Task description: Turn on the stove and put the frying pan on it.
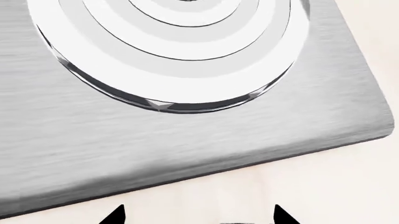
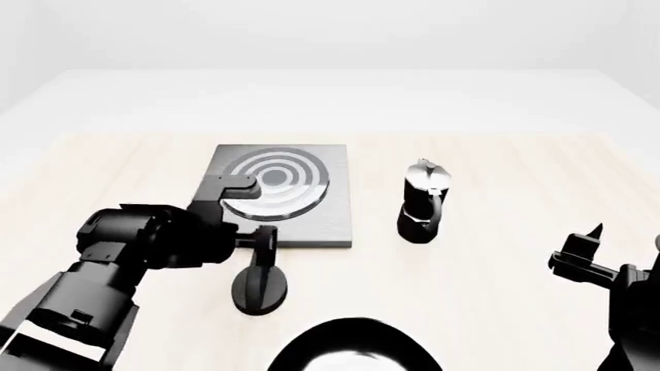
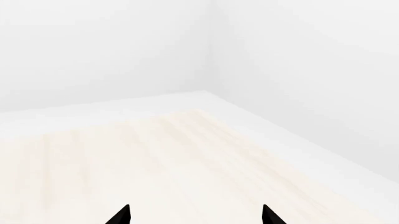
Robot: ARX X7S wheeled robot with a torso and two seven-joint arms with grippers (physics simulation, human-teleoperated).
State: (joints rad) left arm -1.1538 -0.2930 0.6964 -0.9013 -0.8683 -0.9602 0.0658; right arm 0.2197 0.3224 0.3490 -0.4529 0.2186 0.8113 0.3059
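The stove (image 2: 332,224) is a grey square slab with a ringed round burner (image 2: 274,184) at the table's middle left. It fills the left wrist view (image 1: 187,140), near edge and one corner showing. A black round knob (image 2: 258,294) sits on the table just in front of the slab. My left gripper (image 2: 258,243) hangs over the stove's front edge above the knob, open and empty (image 1: 199,215). The frying pan (image 2: 351,352) lies at the near edge, cut off, handle hidden. My right gripper (image 2: 624,236) is open and empty at the far right (image 3: 196,215).
A black moka pot (image 2: 423,202) with a silver lid stands upright just right of the stove. The pale wooden table (image 2: 515,170) runs back to a white floor and walls. The right wrist view shows only bare tabletop (image 3: 156,158) and a room corner.
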